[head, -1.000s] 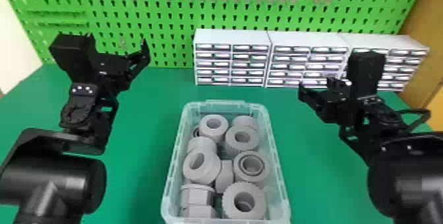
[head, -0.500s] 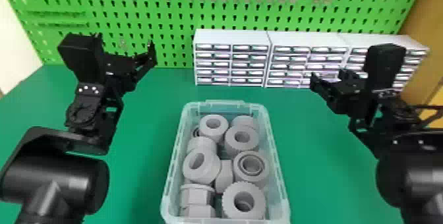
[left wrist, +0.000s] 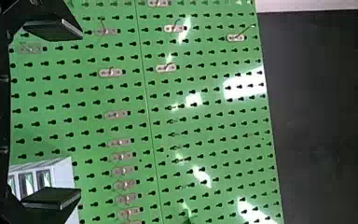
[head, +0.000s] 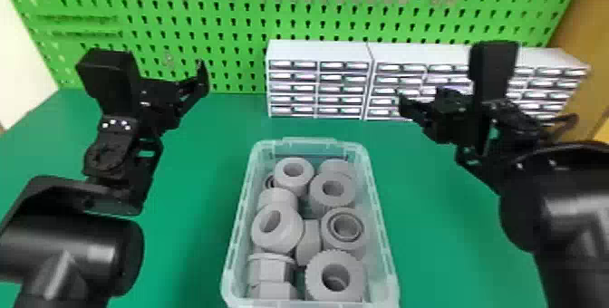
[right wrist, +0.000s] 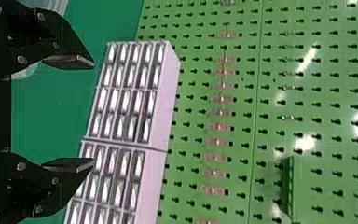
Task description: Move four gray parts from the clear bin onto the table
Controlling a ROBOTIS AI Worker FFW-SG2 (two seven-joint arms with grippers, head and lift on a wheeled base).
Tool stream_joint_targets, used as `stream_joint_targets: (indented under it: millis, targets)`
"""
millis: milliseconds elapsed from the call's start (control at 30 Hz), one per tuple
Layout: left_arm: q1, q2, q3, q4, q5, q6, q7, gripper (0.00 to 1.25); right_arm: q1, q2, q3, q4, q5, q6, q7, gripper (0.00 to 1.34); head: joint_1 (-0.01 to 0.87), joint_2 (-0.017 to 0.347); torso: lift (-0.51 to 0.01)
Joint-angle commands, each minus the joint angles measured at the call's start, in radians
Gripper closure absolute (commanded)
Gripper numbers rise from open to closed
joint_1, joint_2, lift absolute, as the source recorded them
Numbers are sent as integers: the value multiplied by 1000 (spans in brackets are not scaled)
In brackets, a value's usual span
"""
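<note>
In the head view the clear bin (head: 387,257) stands on the green table, holding several gray parts, among them a ring (head: 293,173) at its far end and a ribbed one (head: 315,280) near its front. My left gripper (head: 201,78) is raised to the left of the bin, beyond its far end; in the left wrist view that gripper (left wrist: 80,114) is open with nothing between its fingers. On the right, also raised, is my right gripper (head: 405,105); the right wrist view has this gripper (right wrist: 93,113) open and holding nothing.
White drawer cabinets (head: 317,51) line the back of the table, in front of a green pegboard (head: 235,26) with metal hooks. Green table surface (head: 195,185) extends on both sides of the bin.
The left gripper has barely moved. My right arm moved outward to the right, then back left past where it started. Bin and gray parts are unchanged.
</note>
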Motion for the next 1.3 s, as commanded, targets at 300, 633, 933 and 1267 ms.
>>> stream_joint_targets:
  millis: [300,633,933,1267]
  targets:
    - [5,0,6,-8,-7,13,-1,107,-117,-13,107,21,-28,260,0,516,678,34,-50]
    - [10,0,9,-11,-9,25,-1,107,-217,-16,155,124,-52,366,137,516,678,34,-50]
    - [10,0,7,-11,-9,30,-3,102,-280,12,231,188,-59,432,146,516,678,34,-50]
    - [13,0,4,-11,-9,42,-8,107,-298,41,297,230,-43,578,146,516,678,34,-50]
